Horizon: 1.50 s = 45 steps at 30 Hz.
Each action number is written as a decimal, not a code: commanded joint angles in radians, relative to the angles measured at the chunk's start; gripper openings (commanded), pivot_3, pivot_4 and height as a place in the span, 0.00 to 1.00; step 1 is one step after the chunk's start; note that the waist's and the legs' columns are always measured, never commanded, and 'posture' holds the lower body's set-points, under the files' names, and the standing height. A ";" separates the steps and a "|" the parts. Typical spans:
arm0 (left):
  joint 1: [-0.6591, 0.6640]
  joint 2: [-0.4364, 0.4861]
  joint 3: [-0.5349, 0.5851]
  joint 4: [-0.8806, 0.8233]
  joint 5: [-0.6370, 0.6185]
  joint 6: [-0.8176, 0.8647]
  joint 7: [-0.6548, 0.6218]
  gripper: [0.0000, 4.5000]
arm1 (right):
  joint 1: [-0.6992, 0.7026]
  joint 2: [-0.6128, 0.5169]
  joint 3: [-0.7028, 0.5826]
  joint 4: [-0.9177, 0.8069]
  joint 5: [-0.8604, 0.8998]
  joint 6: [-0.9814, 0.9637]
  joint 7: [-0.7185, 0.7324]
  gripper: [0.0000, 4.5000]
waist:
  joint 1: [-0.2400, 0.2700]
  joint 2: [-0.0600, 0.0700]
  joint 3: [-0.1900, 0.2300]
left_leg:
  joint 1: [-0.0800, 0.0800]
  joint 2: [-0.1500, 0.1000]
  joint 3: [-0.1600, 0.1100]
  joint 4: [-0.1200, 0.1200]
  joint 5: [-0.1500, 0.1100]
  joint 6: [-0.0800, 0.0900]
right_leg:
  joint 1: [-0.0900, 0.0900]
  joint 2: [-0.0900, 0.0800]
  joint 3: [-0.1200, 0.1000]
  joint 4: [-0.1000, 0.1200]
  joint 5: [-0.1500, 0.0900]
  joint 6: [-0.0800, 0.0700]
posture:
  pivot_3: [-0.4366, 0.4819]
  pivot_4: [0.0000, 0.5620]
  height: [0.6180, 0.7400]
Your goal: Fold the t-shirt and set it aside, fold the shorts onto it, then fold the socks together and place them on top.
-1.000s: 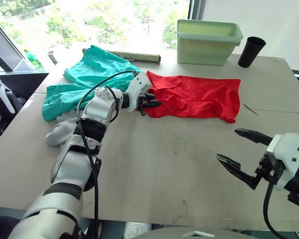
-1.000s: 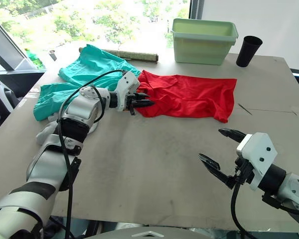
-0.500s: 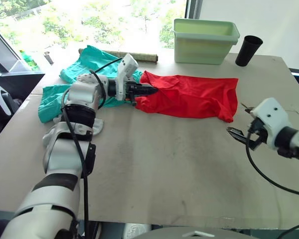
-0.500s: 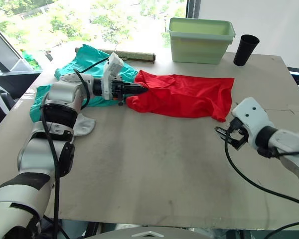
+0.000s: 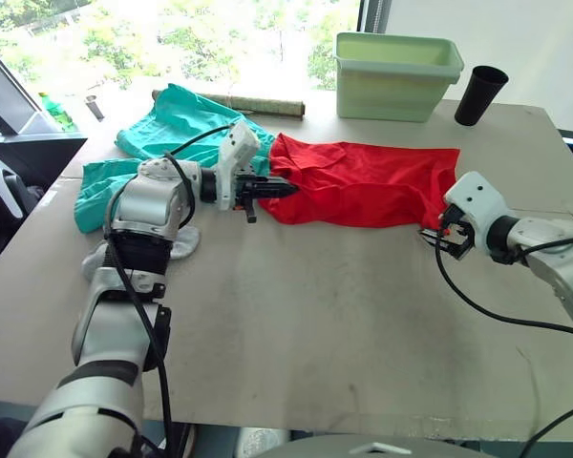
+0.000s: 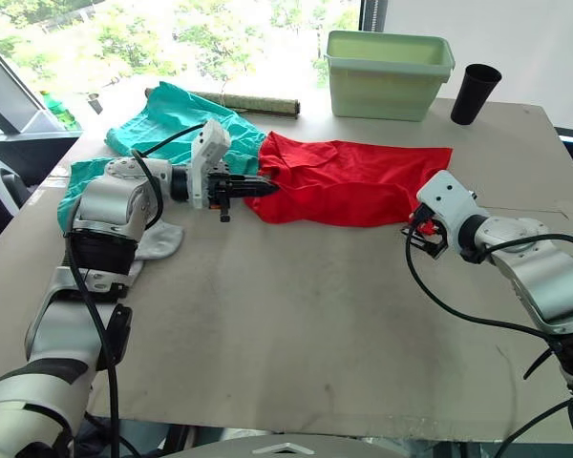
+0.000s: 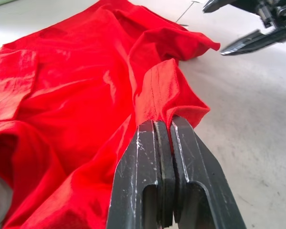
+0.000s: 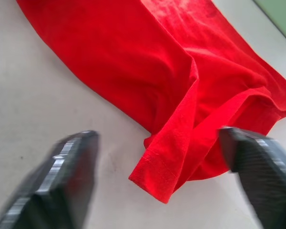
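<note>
Right wrist view: the right gripper (image 8: 155,167), fingers spread wide, straddles the near corner of the t-shirt (image 5: 372,186) lying on the desk (image 5: 315,315); it should close squarely there. Farther off, the left gripper (image 7: 166,138) is clamped on the opposite edge.

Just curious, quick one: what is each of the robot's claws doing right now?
Left gripper: closed, pinching an edge of the red t-shirt.
Right gripper: open, fingers either side of the t-shirt's corner, holding nothing.
</note>
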 commanded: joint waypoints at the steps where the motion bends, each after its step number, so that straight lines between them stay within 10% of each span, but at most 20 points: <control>1: 0.001 0.005 0.028 -0.073 -0.027 0.008 0.018 0.00 | -0.028 0.018 0.015 0.016 -0.077 0.003 -0.016 0.73 | -0.001 0.000 0.000 | 0.000 0.000 0.000 0.000 0.000 0.000 | 0.000 0.000 0.000 0.000 0.000 0.000 | 0.48 0.27 1.00; 7: 0.030 0.010 0.034 -0.110 -0.042 0.015 0.043 0.00 | -0.049 0.096 0.038 0.057 -0.160 0.091 -0.069 0.73 | -0.002 0.000 0.000 | 0.000 0.000 0.000 0.000 0.000 0.000 | 0.000 0.000 0.000 0.001 0.000 0.000 | 0.48 0.27 1.00; 14: 0.058 0.017 0.039 -0.140 -0.057 0.003 0.047 0.00 | -0.031 0.150 -0.033 0.008 -0.152 0.189 -0.071 0.02 | -0.002 0.000 0.000 | 0.000 0.000 0.000 0.000 0.000 0.000 | 0.000 0.000 0.000 0.001 0.000 0.000 | 0.48 0.27 1.00; 26: 0.426 0.423 0.100 -0.601 -0.399 0.355 -0.304 0.00 | 0.529 -0.156 -0.674 -0.463 0.113 0.236 0.430 0.02 | -0.003 0.001 0.000 | 0.003 0.002 -0.001 -0.003 0.000 0.000 | 0.002 0.000 -0.001 -0.001 0.000 0.000 | 0.48 0.27 1.00; 32: 0.207 0.454 0.213 -0.454 -0.635 0.679 -0.239 0.00 | 0.686 -0.301 -1.060 -0.429 0.157 0.248 0.726 0.02 | 0.012 0.003 0.001 | 0.006 0.003 -0.007 0.008 0.000 -0.001 | 0.009 0.001 -0.007 0.001 -0.005 0.000 | 0.48 0.27 1.00; 38: -0.018 0.202 0.063 -0.121 -0.265 0.270 0.077 0.00 | 0.240 -0.355 -0.557 -0.128 0.022 0.037 0.441 0.02 | 0.005 0.007 0.001 | 0.022 0.001 -0.004 0.007 -0.001 0.001 | 0.023 -0.007 -0.004 -0.001 -0.003 -0.004 | 0.48 0.27 1.00; 41: -0.271 -0.010 0.144 0.293 -0.097 -0.173 0.494 0.00 | -0.313 -0.068 -0.195 0.316 -0.256 -0.167 0.173 0.02 | -0.008 -0.001 0.005 | 0.015 -0.001 -0.003 0.012 -0.001 0.001 | 0.018 -0.003 -0.001 -0.001 0.000 -0.008 | 0.48 0.27 1.00; 45: -0.520 -0.039 0.309 0.535 -0.143 -0.420 0.617 0.00 | -0.672 0.027 -0.084 0.640 -0.443 -0.486 0.010 0.02 | -0.014 0.000 0.006 | -0.010 -0.007 -0.006 0.010 0.004 -0.005 | -0.011 0.000 0.006 0.000 0.010 0.003 | 0.48 0.27 1.00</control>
